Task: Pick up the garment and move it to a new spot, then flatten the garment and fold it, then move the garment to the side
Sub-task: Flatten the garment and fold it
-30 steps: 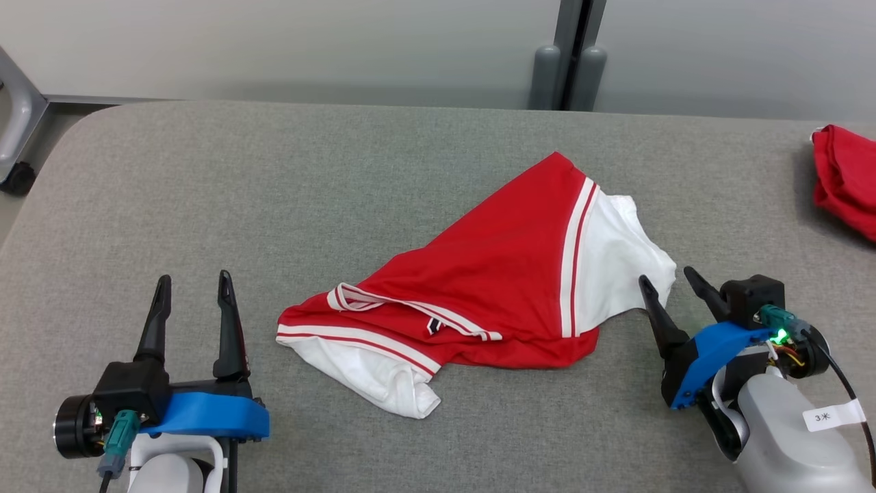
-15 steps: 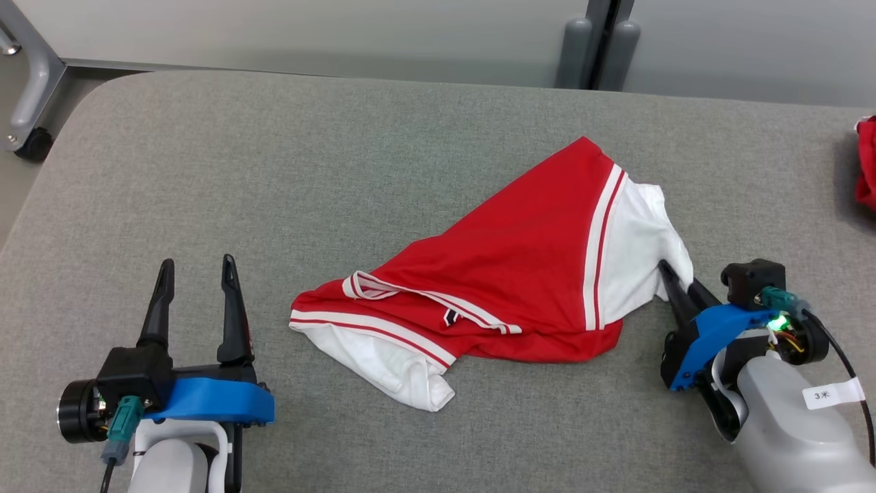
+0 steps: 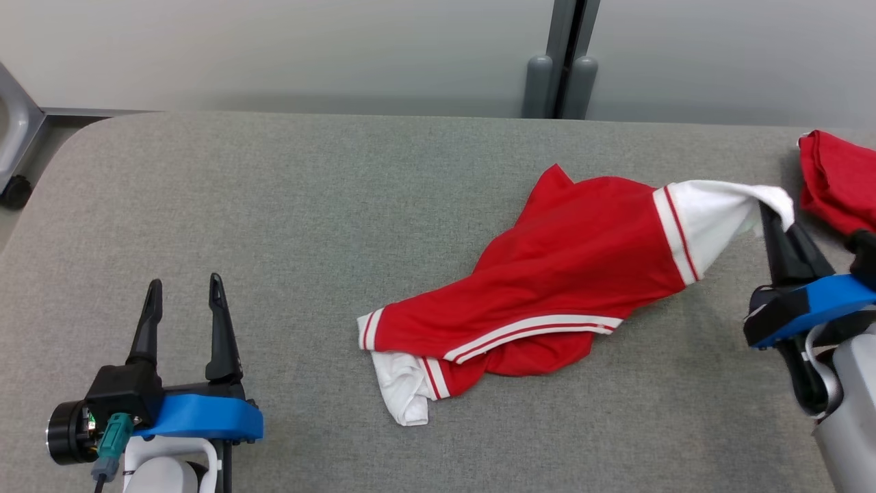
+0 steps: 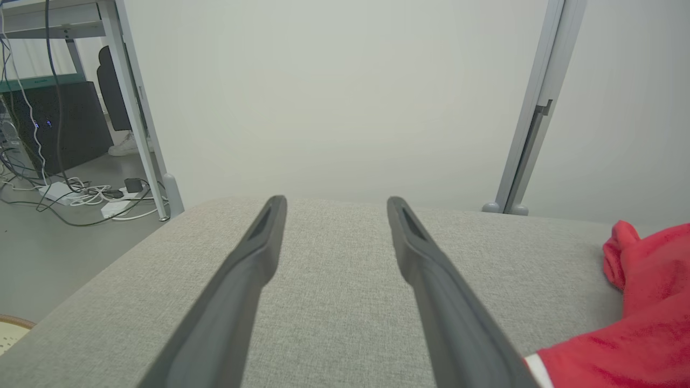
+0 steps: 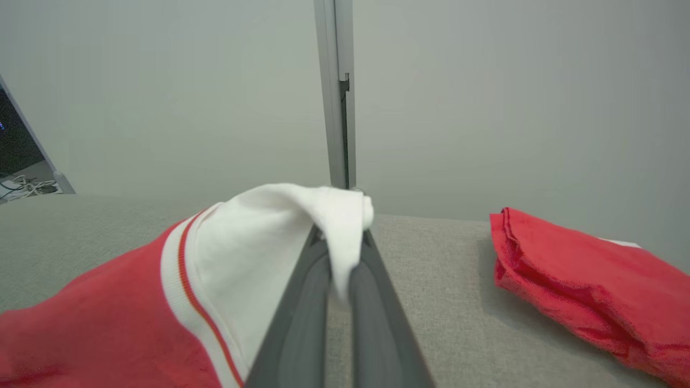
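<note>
The garment (image 3: 575, 260) is a red shirt with white sleeves and red-and-white stripes, stretched across the grey table (image 3: 308, 205) from the middle toward the right. My right gripper (image 3: 777, 212) is shut on the white sleeve tip and holds that end lifted off the table; in the right wrist view the white cloth (image 5: 302, 226) drapes over the closed fingers (image 5: 302, 302). The garment's lower left end (image 3: 404, 390) still lies crumpled on the table. My left gripper (image 3: 181, 301) stands open at the lower left, well clear of the garment, with its fingers (image 4: 253, 269) apart and nothing between them.
A second red cloth (image 3: 838, 178) lies folded at the table's far right edge, close beside my right gripper; it shows as a red pile (image 5: 582, 275) in the right wrist view. A grey post (image 3: 561, 75) stands behind the table. The table's rounded left corner is near a metal leg.
My right gripper shut on the white sleeve, then lifted it and pulled it right and away. The garment stretched out and slid right. The left gripper has stayed put; the head camera shifted.
</note>
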Robot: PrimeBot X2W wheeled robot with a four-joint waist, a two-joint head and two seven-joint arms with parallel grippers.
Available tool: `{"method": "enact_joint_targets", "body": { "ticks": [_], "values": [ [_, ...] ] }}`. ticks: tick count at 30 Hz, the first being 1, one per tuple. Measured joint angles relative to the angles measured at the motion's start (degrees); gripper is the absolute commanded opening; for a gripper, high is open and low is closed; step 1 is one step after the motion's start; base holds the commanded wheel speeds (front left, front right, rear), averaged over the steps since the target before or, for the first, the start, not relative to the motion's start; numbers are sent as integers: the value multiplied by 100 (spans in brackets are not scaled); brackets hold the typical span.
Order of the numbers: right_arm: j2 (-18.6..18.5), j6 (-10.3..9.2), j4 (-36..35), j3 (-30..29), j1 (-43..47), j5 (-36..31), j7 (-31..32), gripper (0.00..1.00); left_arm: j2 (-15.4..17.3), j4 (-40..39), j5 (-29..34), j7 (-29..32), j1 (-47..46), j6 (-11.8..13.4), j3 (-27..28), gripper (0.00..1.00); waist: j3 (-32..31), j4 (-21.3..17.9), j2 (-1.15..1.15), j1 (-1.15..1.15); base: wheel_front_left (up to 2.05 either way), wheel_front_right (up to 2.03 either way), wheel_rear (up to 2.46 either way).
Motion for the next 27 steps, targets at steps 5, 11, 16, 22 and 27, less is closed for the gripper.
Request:
{"method": "enact_joint_targets", "body": {
  "ticks": [5, 11, 16, 22, 27],
  "values": [
    [-144, 0, -739, -364, 124, -1, 29, 0, -9, -4, 22, 0, 36, -16, 12, 100, -65, -56, 0, 0, 0, 0, 0],
    [-52, 0, -1325, -543, 147, -186, 402, 0, -59, 1, 24, 0, 35, -63, -3, 100, -89, 49, 0, 0, 0, 0, 0],
    [122, 0, -1561, -355, -76, -267, 659, 0, -126, 16, 26, -1, 19, -86, -10, 100, -53, 240, 0, 0, 0, 0, 0],
    [282, 0, -1360, 231, -1184, -471, 924, 0, -247, 62, 34, -1, -108, -144, -101, 100, 51, 613, 0, 0, 0, 0, 0],
    [474, 0, -803, 746, -2137, -583, 962, 0, -341, 114, 37, -1, -222, -171, -180, 100, 130, 966, 0, 0, 0, 0, 0]
  ]
}}
